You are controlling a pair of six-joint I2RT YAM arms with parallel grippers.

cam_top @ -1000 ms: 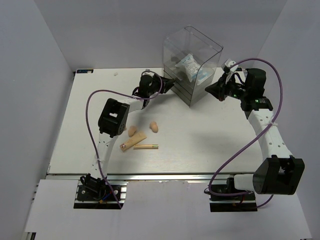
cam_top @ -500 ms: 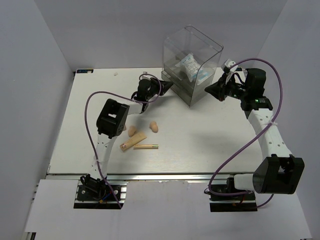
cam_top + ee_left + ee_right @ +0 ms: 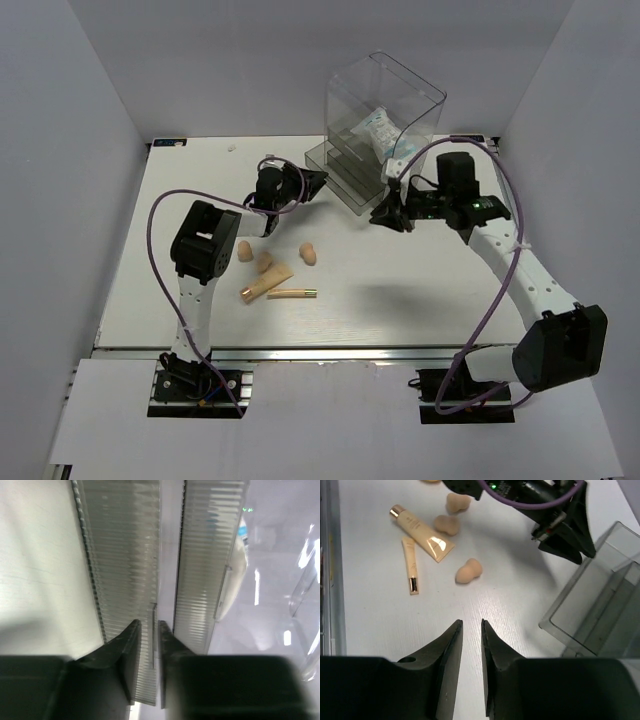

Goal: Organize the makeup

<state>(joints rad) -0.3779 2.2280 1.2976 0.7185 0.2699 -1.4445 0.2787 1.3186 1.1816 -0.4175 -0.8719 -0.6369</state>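
Four peach sponges [image 3: 243,251] [image 3: 265,262] [image 3: 309,254] lie on the table left of centre, beside the beige tube [image 3: 266,283] and the thin gold stick [image 3: 292,293]. White packets [image 3: 380,130] sit inside the clear drawer box [image 3: 400,95]. My left gripper [image 3: 316,181] [image 3: 149,630] is at a pulled-out clear drawer [image 3: 335,172], its jaws slightly apart on either side of the drawer's thin tab [image 3: 152,615]. My right gripper [image 3: 381,213] [image 3: 471,625] hovers over bare table in front of the box, slightly open and empty. The right wrist view shows the sponges [image 3: 469,571], tube [image 3: 422,532] and stick [image 3: 410,564].
The drawer box stands at the back of the table, right of centre, with ribbed clear drawers [image 3: 592,612] sticking out toward the left. A purple cable [image 3: 165,215] loops off the left arm. Grey walls close in the table on three sides.
The left gripper has drawn back to the left and the drawer has come out with it. The right arm has swung from the box's right side to its front, and its jaws have parted a little.
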